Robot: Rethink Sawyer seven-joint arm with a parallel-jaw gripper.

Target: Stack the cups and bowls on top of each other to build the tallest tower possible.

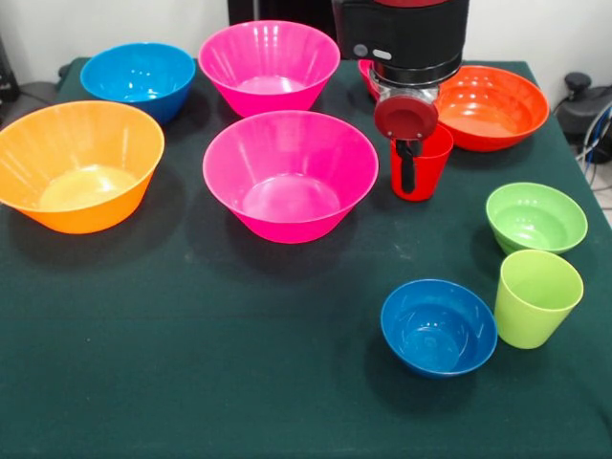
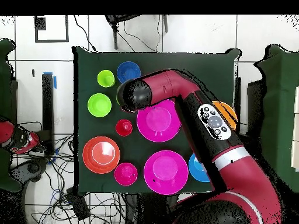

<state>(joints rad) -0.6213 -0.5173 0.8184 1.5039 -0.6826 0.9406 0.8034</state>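
Gripper (image 1: 409,163) above the table, short of the red cup (image 1: 427,164).
One finger hangs in front of the upright cup beside the red-orange bowl (image 1: 492,105); the jaws do not clamp its rim.

The robot's gripper (image 1: 409,164) hangs in front of the red plastic cup (image 1: 427,172). From above, the red arm (image 2: 198,116) covers most of the orange plastic bowl (image 2: 229,111).
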